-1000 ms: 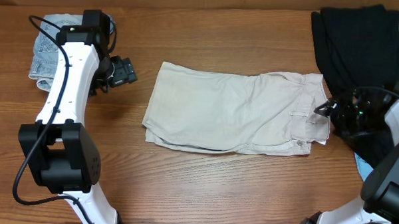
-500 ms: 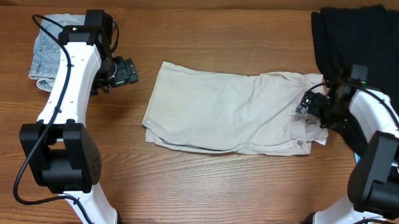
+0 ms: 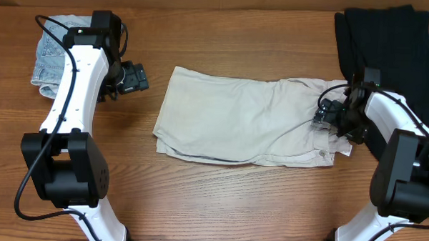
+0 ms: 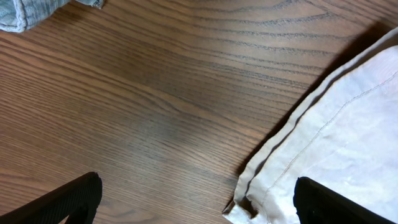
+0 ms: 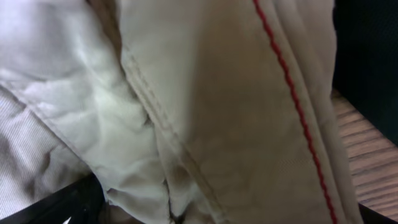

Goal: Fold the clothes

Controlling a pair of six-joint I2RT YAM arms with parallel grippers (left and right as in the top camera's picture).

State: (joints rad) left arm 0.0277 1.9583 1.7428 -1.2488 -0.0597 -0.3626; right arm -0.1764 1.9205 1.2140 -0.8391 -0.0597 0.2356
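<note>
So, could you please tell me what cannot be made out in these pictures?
Overhead: the denim shorts lie partly behind the left arm; the black garment runs off the right edge.
Right wrist: close and blurred, so whether the right gripper touches the cream shorts is unclear.

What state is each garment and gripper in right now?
cream shorts: flat on the table, folded in half, waistband toward the right arm.
denim shorts: bunched at the far-left corner.
black garment: heaped at the far-right corner.
left gripper: open, empty, over bare table beside the cream shorts' hem.
right gripper: open, at the cream shorts' waistband, not closed on it.
</note>
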